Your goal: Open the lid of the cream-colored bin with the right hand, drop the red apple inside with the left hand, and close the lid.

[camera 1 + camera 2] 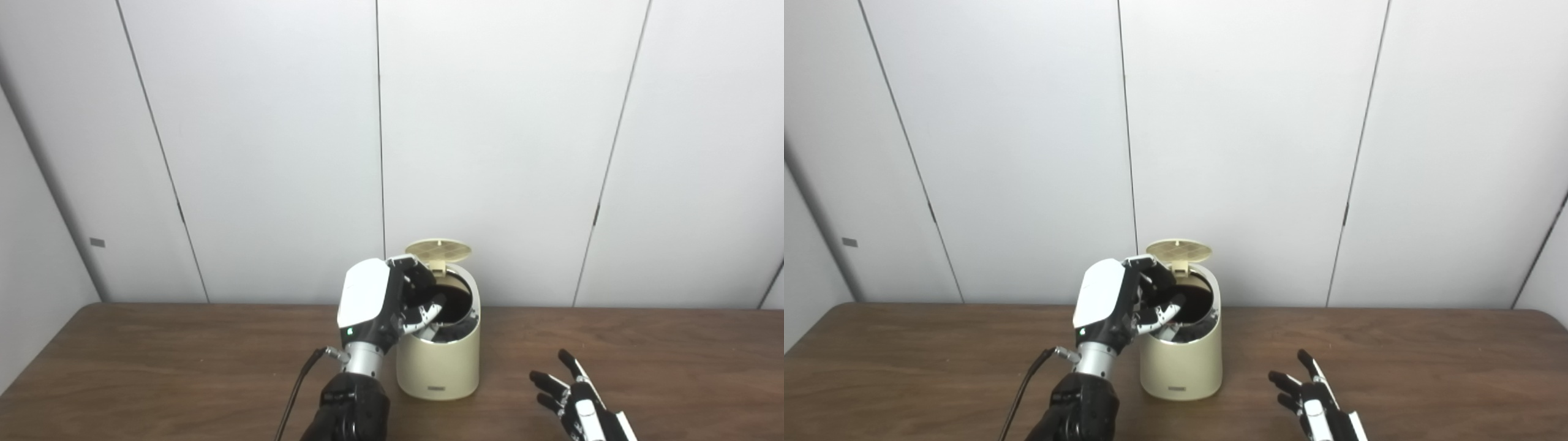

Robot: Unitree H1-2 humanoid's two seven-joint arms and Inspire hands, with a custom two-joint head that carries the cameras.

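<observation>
The cream-colored bin stands on the table a little right of centre, its lid tilted up and open at the back. My left hand is raised at the bin's left rim, with its fingers curled loosely over the dark opening. I see nothing held in it. No red apple shows in either view; the inside of the bin is dark. My right hand is low at the front right, near the table top, open with fingers spread, well clear of the bin.
The brown wooden table runs across the view, with white wall panels behind it. A black cable hangs from my left wrist down past the front edge.
</observation>
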